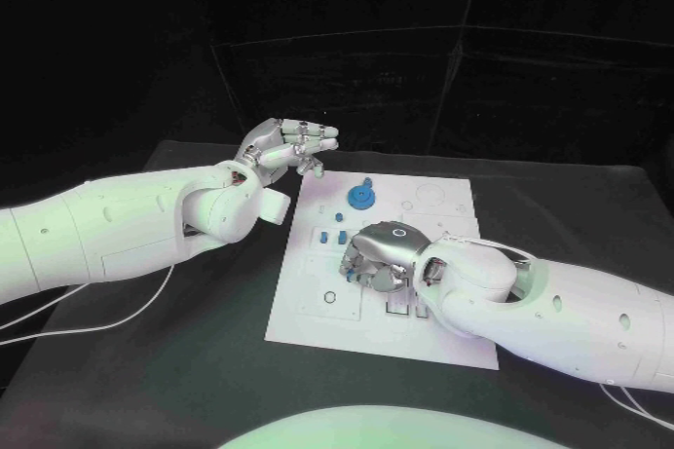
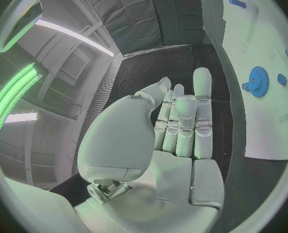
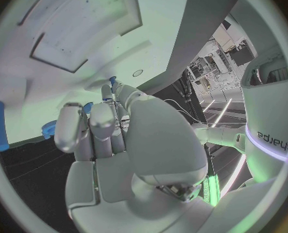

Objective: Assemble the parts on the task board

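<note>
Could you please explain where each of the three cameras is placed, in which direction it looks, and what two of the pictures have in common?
Head view: from the robot's head, down at the black table and the task board; both white arms show.
Left wrist view: behind the left hand, facing along its fingers toward the board's edge.
Right wrist view: behind the right hand, close over the board.
Shared: the blue gear shows in the head view and the left wrist view.

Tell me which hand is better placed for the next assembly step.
Probably the right hand: it sits over the task board, fingers down among small blue parts. The left hand hovers off the board's far left corner.
</note>
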Robot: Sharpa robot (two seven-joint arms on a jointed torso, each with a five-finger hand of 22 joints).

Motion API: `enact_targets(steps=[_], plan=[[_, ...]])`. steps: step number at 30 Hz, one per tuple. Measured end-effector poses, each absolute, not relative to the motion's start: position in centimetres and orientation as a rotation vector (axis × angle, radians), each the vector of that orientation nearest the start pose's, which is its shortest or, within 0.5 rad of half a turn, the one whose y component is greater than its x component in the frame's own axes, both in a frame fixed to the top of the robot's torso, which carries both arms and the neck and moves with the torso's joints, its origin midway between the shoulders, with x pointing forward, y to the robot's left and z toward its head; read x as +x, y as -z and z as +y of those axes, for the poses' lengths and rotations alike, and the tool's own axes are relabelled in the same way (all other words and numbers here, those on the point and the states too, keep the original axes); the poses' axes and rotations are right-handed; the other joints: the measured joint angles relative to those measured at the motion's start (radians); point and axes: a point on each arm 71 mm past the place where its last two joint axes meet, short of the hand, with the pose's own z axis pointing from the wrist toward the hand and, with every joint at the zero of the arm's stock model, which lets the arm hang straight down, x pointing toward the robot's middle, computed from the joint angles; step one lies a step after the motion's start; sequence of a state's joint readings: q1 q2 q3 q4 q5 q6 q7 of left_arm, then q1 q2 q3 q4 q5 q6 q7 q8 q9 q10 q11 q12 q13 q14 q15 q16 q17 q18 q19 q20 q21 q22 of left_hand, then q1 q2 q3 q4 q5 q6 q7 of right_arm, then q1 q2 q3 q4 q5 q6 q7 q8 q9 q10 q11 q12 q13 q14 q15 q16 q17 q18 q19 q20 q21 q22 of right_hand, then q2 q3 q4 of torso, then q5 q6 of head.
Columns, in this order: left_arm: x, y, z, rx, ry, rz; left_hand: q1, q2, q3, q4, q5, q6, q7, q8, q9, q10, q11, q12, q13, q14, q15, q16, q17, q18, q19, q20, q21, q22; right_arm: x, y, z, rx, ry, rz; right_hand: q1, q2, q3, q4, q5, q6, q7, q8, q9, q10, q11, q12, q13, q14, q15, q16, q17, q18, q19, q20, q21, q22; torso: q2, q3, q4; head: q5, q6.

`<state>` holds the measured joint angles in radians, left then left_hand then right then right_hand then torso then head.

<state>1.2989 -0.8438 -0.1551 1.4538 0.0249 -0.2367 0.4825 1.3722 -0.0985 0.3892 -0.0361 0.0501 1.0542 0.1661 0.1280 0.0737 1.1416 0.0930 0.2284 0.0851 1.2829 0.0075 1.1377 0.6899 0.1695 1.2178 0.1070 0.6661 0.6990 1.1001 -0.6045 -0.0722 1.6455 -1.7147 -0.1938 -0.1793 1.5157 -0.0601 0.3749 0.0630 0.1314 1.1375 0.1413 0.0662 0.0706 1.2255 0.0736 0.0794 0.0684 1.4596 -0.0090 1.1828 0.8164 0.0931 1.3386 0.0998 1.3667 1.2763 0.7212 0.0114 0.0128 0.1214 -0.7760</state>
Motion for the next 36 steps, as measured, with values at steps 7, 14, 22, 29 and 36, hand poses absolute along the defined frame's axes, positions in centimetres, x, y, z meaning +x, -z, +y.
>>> enact_targets(steps=[7, 14, 22, 29, 36], plan=[[50.4, 16.9, 23.0, -1.027, 1.568, 1.384, 0.0, 0.0, 0.0, 0.0, 0.0, 0.0, 0.0, 0.0, 0.0, 0.0, 0.0, 0.0, 0.0, 0.0, 0.0, 0.0, 0.0, 0.0, 0.0, 0.0, 0.0, 0.0, 40.7, 22.5, -4.6, -0.588, -0.821, 1.712, -0.021, -0.011, 0.003, -0.002, 0.015, -0.003, 0.002, 0.0, 0.001, 0.0, 0.0, 0.0, 0.0, 0.0, 0.0, 0.0, -0.003, 0.0, 0.0, 0.0, 0.0, -0.002, 0.0, 0.0, 0.0, 0.0, -0.002], [50.4, 16.9, 23.0, -1.028, 1.569, 1.386, 0.0, 0.0, 0.0, 0.0, 0.0, 0.0, 0.0, 0.0, 0.0, 0.0, 0.0, 0.0, 0.0, 0.0, 0.0, 0.0, 0.0, 0.0, 0.0, 0.0, 0.0, 0.0, 40.7, 22.6, -4.6, -0.597, -0.812, 1.71, -0.073, -0.036, -0.012, 0.012, 0.026, -0.038, 0.02, 0.002, -0.003, -0.062, 0.021, -0.014, -0.005, -0.013, 0.013, -0.007, -0.026, 0.0, -0.015, 0.015, -0.018, -0.028, 0.0, 0.0003, 0.0, 0.002, -0.003], [50.5, 17.0, 23.0, -1.03, 1.568, 1.391, 0.0, 0.0, 0.0, 0.0, 0.0, -0.004, 0.004, 0.0, 0.0, 0.0, 0.0, 0.0, 0.0, 0.0, 0.0, -0.004, -0.005, 0.0, 0.0, 0.0, 0.0, -0.001, 40.7, 22.7, -4.7, -0.597, -0.81, 1.703, -0.087, -0.05, -0.028, 0.008, 0.026, -0.07, 0.034, -0.002, -0.005, -0.125, 0.039, -0.013, -0.004, -0.02, 0.027, -0.007, -0.033, 0.0, -0.038, 0.027, -0.042, -0.059, -0.001, 0.001, 0.0, 0.002, -0.001], [50.5, 17.0, 23.0, -1.032, 1.567, 1.394, 0.0, 0.0, 0.0, 0.0, 0.0, -0.004, 0.004, 0.0, 0.0, 0.0, 0.0, 0.0, 0.0, 0.0, 0.0, -0.004, -0.005, 0.0, 0.0, 0.0, 0.0, -0.001, 40.7, 22.5, -5.0, -0.578, -0.818, 1.68, -0.1, -0.055, -0.049, 0.004, 0.026, -0.118, 0.043, -0.002, -0.005, -0.168, 0.05, -0.007, -0.003, -0.032, 0.039, -0.015, -0.053, 0.0, -0.059, 0.037, -0.063, -0.085, 0.0, 0.001, -0.0005, 0.001, 0.002], [50.6, 17.1, 23.1, -1.033, 1.566, 1.396, -0.004, 0.004, 0.0, 0.0, 0.0, -0.004, 0.004, 0.0, 0.0, 0.0, 0.0, 0.0, 0.0, -0.004, 0.004, -0.004, -0.007, 0.0, 0.0, 0.0, 0.0, -0.002, 39.9, 21.7, -6.4, -0.527, -0.863, 1.624, -0.107, -0.062, -0.073, 0.003, 0.035, -0.144, 0.042, -0.001, -0.005, -0.185, 0.048, 0.011, -0.002, -0.034, 0.041, -0.021, -0.064, 0.0, -0.073, 0.039, -0.077, -0.1, 0.0, 0.0012, -0.0005, -0.002, 0.006]])
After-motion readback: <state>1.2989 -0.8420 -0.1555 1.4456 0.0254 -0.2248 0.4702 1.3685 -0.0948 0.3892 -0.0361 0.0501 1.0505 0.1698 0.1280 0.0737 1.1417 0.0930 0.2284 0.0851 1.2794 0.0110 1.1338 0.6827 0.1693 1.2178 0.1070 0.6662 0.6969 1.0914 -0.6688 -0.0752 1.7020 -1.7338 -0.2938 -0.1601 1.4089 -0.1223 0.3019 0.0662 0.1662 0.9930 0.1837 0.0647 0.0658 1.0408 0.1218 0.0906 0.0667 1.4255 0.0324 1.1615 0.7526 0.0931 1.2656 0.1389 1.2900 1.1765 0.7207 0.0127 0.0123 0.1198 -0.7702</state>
